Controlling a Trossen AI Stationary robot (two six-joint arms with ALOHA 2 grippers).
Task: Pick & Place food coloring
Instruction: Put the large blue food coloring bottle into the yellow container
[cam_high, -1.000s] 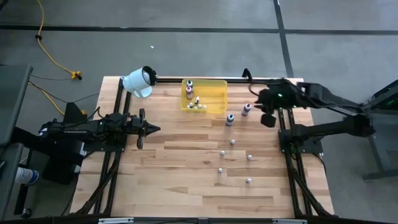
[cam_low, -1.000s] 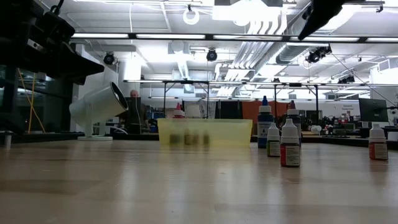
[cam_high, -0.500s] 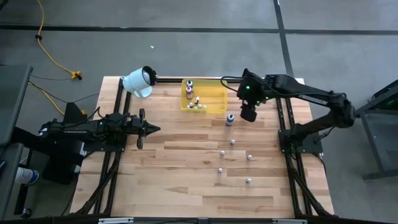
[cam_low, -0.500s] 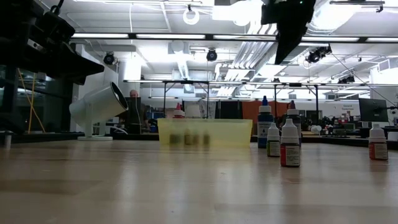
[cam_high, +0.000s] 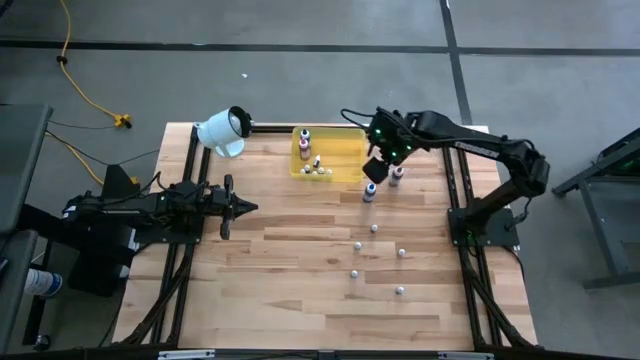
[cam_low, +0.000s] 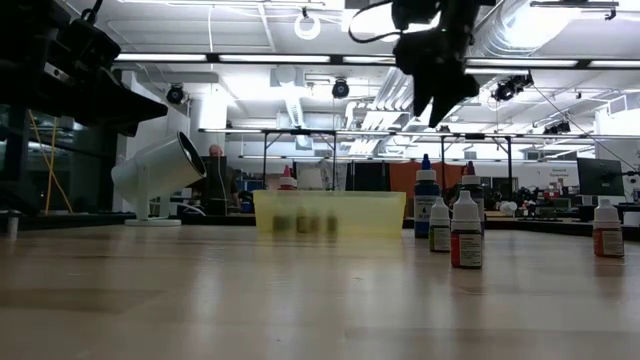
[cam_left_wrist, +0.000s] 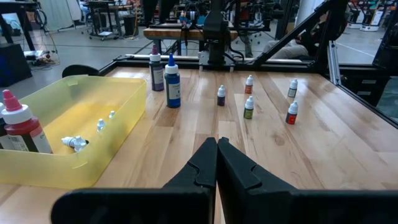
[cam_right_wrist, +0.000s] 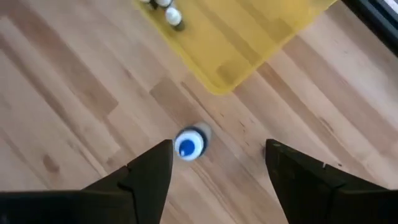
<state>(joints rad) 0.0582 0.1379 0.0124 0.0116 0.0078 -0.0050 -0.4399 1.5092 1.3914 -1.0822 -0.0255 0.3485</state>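
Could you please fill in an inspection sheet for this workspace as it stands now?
Surface: wooden table, on a dark frame.
Job's things: blue-capped bottle and purple bottle upright beside the yellow tray; five small bottles loose on the table; several more inside the tray.
Clutter: white cylinder at the table's far left corner.
Grippers: right pincer open, above the blue-capped bottle; left pincer shut, waiting at the left edge.
Cables: yellow cable on the floor.
Surroundings: grey floor; workshop benches behind the table.
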